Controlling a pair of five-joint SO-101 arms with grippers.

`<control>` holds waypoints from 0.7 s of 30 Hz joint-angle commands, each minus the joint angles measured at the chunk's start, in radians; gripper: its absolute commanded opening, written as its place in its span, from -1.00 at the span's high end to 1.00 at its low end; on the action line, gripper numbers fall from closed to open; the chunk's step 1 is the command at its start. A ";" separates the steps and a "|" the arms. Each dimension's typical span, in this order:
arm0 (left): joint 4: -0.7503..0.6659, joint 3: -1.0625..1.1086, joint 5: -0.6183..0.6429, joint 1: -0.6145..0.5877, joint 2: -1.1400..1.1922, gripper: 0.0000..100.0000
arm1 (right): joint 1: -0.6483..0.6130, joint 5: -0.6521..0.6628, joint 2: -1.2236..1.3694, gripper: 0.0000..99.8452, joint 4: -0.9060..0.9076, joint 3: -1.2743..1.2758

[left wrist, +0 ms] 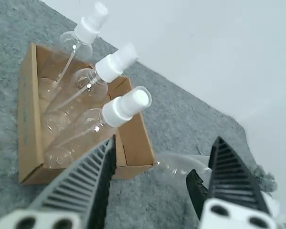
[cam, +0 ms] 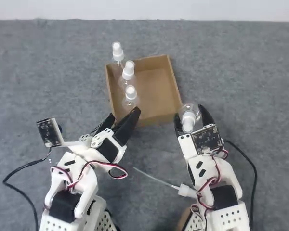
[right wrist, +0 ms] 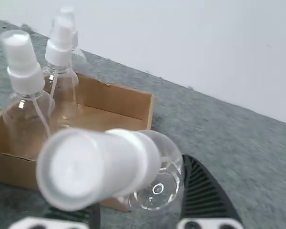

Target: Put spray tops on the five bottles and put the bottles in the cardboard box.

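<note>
The small circuit boards (cam: pixel 49 132) on the wrists carry markings, but they are too small for us to read.

The open brown cardboard box (cam: pixel 161 89) sits on the grey carpet (cam: pixel 255 72), just beyond both arms. Three clear plastic bottles with white spray tops (cam: pixel 128 72) stand in it in a row along its left wall. Their long axes are vertical and their tops are up. We see the same row from the left wrist (left wrist: pixel 112 67) and from the right wrist (right wrist: pixel 21 67).

The right gripper (cam: pixel 190 117) is clamped on a fourth clear bottle with a white spray top (cam: pixel 188 124), held just off the box's near right corner. This bottle's long axis runs along the gripper, with its rounded base toward the box and its spray top pointing back at the wrist camera (right wrist: pixel 100 167). One of the black fingers (right wrist: pixel 202 191) lies against its side. We cannot tell whether the bottle touches the carpet.

The left gripper (cam: pixel 123 115) has its jaws spread wide and grasps nothing. It sits at the box's near left corner, just beside the nearest standing bottle, and the box shows between the two fingertips of this gripper (left wrist: pixel 166 140).

A loose white spray top with a thin dip tube (cam: pixel 183 190) lies flat on the carpet between the arms. Its head is by the right arm's base and its tube slants toward the left arm.
</note>
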 commanded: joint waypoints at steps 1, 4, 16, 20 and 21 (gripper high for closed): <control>0.003 -0.074 0.014 -0.008 -0.021 0.41 | 0.027 -0.006 -0.007 0.88 0.002 -0.043; 0.002 -0.073 0.015 -0.011 -0.021 0.41 | 0.027 -0.006 -0.007 0.88 0.002 -0.038; -0.063 -0.068 0.017 -0.333 -0.021 0.41 | 0.028 -0.006 -0.007 0.88 0.002 -0.020; -0.061 -0.068 0.017 -0.353 -0.021 0.41 | 0.028 -0.006 -0.007 0.88 0.002 -0.020; -0.060 -0.068 0.017 -0.353 -0.021 0.41 | 0.028 -0.006 -0.007 0.88 0.002 -0.018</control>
